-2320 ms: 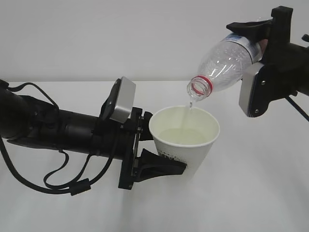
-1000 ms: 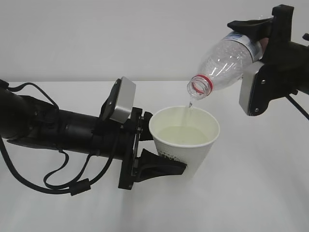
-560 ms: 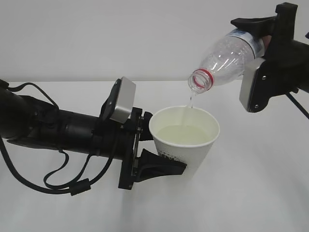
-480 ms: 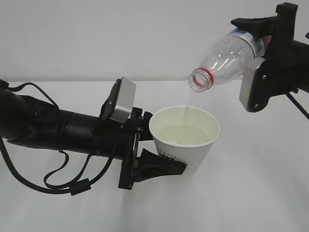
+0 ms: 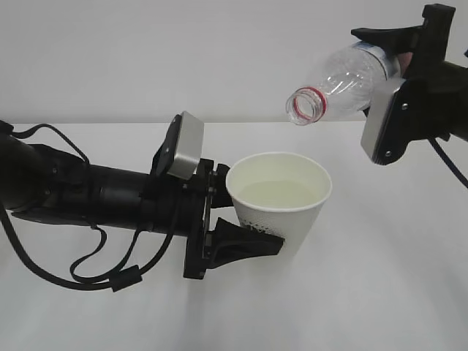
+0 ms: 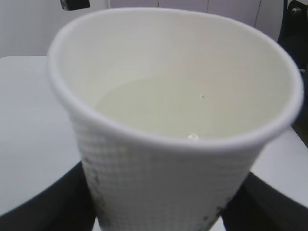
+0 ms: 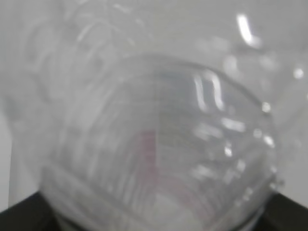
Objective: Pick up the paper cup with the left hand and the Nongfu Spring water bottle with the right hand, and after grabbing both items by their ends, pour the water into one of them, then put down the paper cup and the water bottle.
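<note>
A white paper cup [image 5: 281, 208] stands just right of the middle in the exterior view, with my left gripper [image 5: 252, 241] shut on its lower part. Pale water [image 5: 278, 193] pools inside it. The left wrist view looks into the same paper cup [image 6: 168, 159] and its water [image 6: 163, 108], a black finger showing at each lower side. Up at the right, my right gripper [image 5: 409, 51] is shut on the base end of the clear Nongfu Spring water bottle [image 5: 344, 77]. The bottle lies almost level, its red-ringed mouth above the cup. No stream falls. The bottle [image 7: 154, 144] fills the right wrist view.
The white table [image 5: 380, 292] spreads under both arms. A black cable [image 5: 102, 274] loops beneath my left arm. A pale wall stands behind the table.
The right gripper has tipped the bottle back toward level and lifted its mouth. The thin stream into the cup has stopped. The left gripper and cup have shifted up slightly.
</note>
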